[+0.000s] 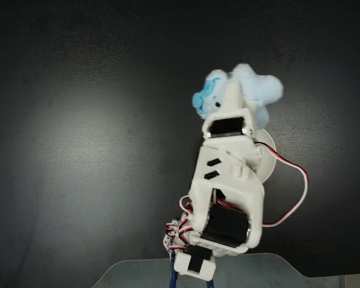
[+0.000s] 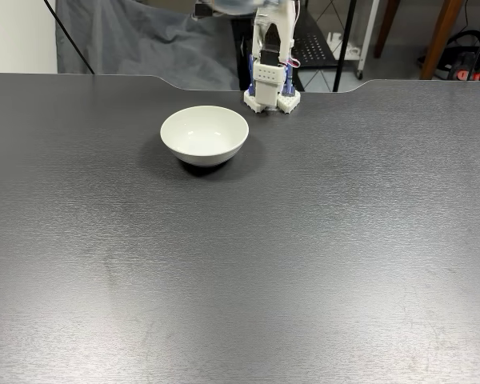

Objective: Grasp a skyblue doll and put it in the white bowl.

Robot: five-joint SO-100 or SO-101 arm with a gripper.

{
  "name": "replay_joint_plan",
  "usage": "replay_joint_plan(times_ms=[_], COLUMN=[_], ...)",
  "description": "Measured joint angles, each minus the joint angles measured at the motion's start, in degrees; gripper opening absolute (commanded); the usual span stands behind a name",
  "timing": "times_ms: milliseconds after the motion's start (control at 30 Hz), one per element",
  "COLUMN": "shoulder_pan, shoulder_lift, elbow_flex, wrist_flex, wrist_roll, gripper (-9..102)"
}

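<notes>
In a fixed view from above, my gripper [image 1: 237, 90] is shut on the skyblue doll [image 1: 261, 87], a fluffy pale-blue plush with a brighter blue patch on its left side. A white finger [image 1: 233, 91] lies across the doll's middle. Under the arm's right side a sliver of the white bowl [image 1: 267, 157] shows. In a fixed view from the front, the white bowl [image 2: 204, 134] stands empty on the dark table, just left of the arm's base [image 2: 270, 90]. A pale-blue bit of the doll [image 2: 230, 6] shows at the top edge, high above the bowl.
The dark table [image 2: 240, 264] stretches wide in front of the bowl. Its far edge has a cutout where the base stands. A red, white and black cable [image 1: 300, 183] loops out right of the arm. Grey cloth [image 2: 144, 40] and furniture legs stand behind the table.
</notes>
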Motion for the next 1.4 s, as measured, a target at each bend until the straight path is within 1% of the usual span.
replay_joint_plan(times_ms=[200, 400, 667, 833, 933, 1267, 1400], shoulder_pan=[10.2, 16.6, 17.2, 17.3, 17.3, 17.3, 17.3], shoulder_lift=[0.4, 3.6, 14.5, 17.0, 17.0, 17.0, 16.0], elbow_flex=[3.0, 16.3, 41.2, 54.5, 59.0, 67.1, 71.3], wrist_flex=[0.0, 0.0, 0.0, 0.0, 0.0, 0.0, -3.2], wrist_roll=[0.0, 0.0, 0.0, 0.0, 0.0, 0.0, 0.0], gripper=[-1, -1, -1, -1, -1, -1, -1])
